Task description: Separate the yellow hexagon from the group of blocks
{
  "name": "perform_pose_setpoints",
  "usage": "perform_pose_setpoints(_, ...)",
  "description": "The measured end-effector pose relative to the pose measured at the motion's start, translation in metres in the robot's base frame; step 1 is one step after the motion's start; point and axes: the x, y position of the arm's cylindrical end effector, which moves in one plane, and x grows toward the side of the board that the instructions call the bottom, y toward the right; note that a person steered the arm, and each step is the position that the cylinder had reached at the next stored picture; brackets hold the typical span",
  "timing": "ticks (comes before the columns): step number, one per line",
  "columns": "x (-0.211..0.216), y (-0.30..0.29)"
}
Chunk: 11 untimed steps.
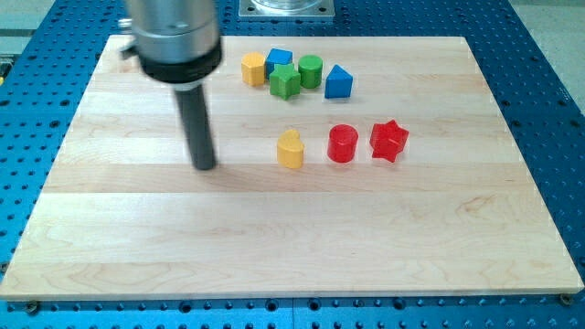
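The yellow hexagon (253, 68) sits at the left end of a tight group near the view's top, touching a blue block (279, 60) and next to a green star-shaped block (285, 82). A green cylinder (311, 70) and a blue triangular block (338, 82) complete the group to the right. My tip (205, 166) rests on the board well below and to the left of the yellow hexagon, touching no block.
A yellow heart-like block (290, 149), a red cylinder (342, 143) and a red star (389, 140) stand in a row at mid-board, right of my tip. The wooden board (292, 247) lies on a blue perforated table.
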Motion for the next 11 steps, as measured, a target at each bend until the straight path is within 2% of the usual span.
perform_pose_setpoints(1, -0.054, -0.058)
perform_pose_setpoints(2, -0.145, -0.062)
perform_pose_setpoints(3, -0.184, -0.016)
perform_pose_setpoints(5, -0.205, 0.072)
perform_pose_setpoints(6, -0.216, 0.084)
perform_pose_setpoints(7, -0.176, 0.096)
perform_pose_setpoints(8, -0.082, 0.063)
perform_pose_setpoints(9, -0.069, 0.034)
perform_pose_setpoints(10, -0.038, 0.037)
perform_pose_setpoints(11, -0.058, -0.002)
